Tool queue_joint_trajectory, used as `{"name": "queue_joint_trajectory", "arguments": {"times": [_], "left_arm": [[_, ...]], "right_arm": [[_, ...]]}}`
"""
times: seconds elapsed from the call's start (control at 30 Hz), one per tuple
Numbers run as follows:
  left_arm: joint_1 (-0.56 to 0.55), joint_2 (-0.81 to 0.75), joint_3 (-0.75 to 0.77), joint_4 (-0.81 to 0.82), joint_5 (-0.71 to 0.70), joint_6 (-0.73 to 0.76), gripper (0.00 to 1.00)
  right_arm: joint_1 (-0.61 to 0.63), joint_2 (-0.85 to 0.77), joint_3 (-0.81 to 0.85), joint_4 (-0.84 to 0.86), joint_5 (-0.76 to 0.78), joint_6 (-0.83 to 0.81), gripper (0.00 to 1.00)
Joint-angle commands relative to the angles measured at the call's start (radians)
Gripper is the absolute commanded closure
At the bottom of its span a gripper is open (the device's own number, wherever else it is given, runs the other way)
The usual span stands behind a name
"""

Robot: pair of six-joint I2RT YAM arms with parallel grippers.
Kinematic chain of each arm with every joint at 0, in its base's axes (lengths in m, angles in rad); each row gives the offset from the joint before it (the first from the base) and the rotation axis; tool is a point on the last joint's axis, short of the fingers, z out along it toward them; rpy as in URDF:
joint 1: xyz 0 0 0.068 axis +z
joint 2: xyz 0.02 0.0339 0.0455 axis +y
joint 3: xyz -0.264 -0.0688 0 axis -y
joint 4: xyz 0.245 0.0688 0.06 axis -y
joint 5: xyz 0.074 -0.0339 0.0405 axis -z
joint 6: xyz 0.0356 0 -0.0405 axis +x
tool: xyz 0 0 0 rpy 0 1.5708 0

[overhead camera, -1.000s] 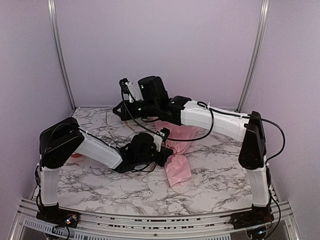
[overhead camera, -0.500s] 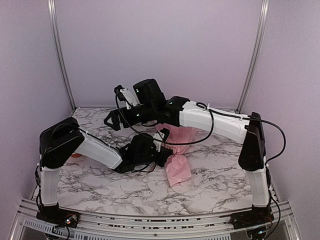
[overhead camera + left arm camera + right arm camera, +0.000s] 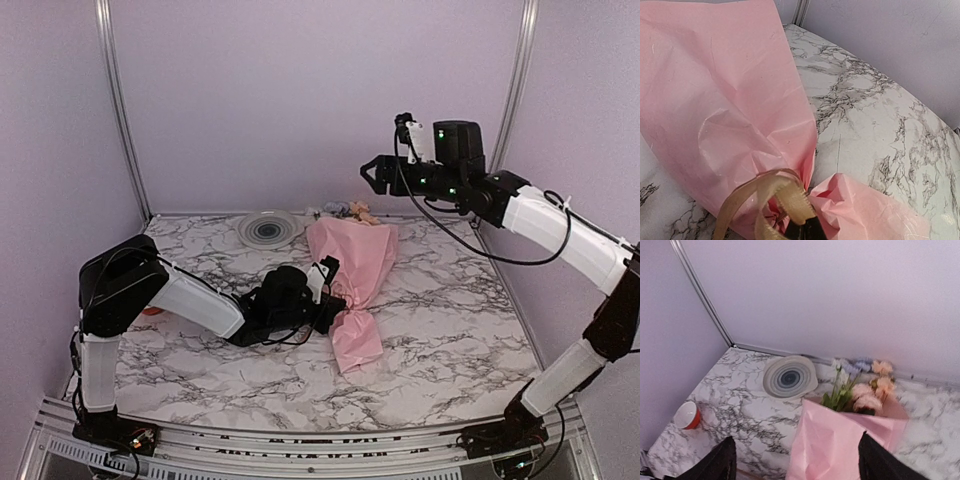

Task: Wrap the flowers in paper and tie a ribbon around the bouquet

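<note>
Jaws of the left gripper (image 3: 335, 298) are closed tight on the tan ribbon (image 3: 785, 195), which loops at the pinched neck of the bouquet (image 3: 355, 265). This pink cone lies on the marble table (image 3: 450, 300), its wide end toward the back wall, where the flowers (image 3: 860, 390) come out, near a grey plate (image 3: 268, 229). At the right, the right gripper (image 3: 375, 175) hangs high above the table, jaws wide apart and empty.
</note>
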Motion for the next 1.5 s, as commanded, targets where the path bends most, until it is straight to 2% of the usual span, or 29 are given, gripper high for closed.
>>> {"name": "queue_joint_trajectory", "arguments": {"times": [0.0,0.1,0.17,0.23,0.3,0.53,0.73,0.8,0.93,1.0,1.1,1.2,1.27,1.43,1.47], "left_arm": [[-0.005,-0.035,-0.007,0.033,-0.005,0.008,1.0],[-0.005,-0.031,-0.005,0.032,-0.006,0.009,1.0],[-0.005,-0.033,-0.005,0.032,-0.006,0.009,1.0],[-0.005,-0.033,-0.006,0.033,-0.007,0.009,1.0],[-0.004,-0.032,-0.005,0.032,-0.008,0.009,1.0],[-0.003,-0.033,-0.005,0.031,-0.01,0.007,1.0],[-0.004,-0.031,-0.005,0.032,-0.012,0.006,1.0],[-0.004,-0.032,-0.005,0.031,-0.012,0.006,1.0],[-0.004,-0.031,-0.005,0.031,-0.011,0.006,1.0],[-0.003,-0.031,-0.005,0.031,-0.011,0.006,1.0],[-0.004,-0.038,-0.007,0.032,-0.003,0.009,0.99],[-0.005,-0.067,-0.029,0.053,0.03,0.047,0.63],[-0.007,-0.097,-0.046,0.064,0.036,0.076,0.48],[-0.005,-0.213,-0.113,0.041,0.02,0.09,0.17],[-0.005,-0.238,-0.134,0.03,0.018,0.085,0.04]], "right_arm": [[-0.044,-0.074,-0.252,0.098,-0.045,0.072,0.28],[-0.052,-0.044,-0.378,0.133,-0.186,0.103,0.52],[-0.049,-0.013,-0.429,0.19,-0.314,0.136,0.61],[-0.033,0.012,-0.464,0.249,-0.388,0.165,0.61],[-0.005,0.034,-0.48,0.287,-0.393,0.168,0.58],[0.05,0.115,-0.464,0.275,-0.403,0.155,0.48],[0.067,0.162,-0.435,0.284,-0.398,0.16,0.48],[0.072,0.175,-0.409,0.27,-0.389,0.144,0.5],[0.079,0.187,-0.382,0.26,-0.389,0.123,0.76],[0.08,0.185,-0.384,0.251,-0.379,0.123,0.99],[0.078,0.166,-0.401,0.246,-0.367,0.121,1.0],[0.077,0.153,-0.412,0.249,-0.356,0.117,1.0],[0.076,0.153,-0.411,0.243,-0.354,0.114,1.0],[0.068,0.144,-0.43,0.265,-0.347,0.119,1.0],[0.066,0.146,-0.43,0.265,-0.35,0.118,1.0]]}}
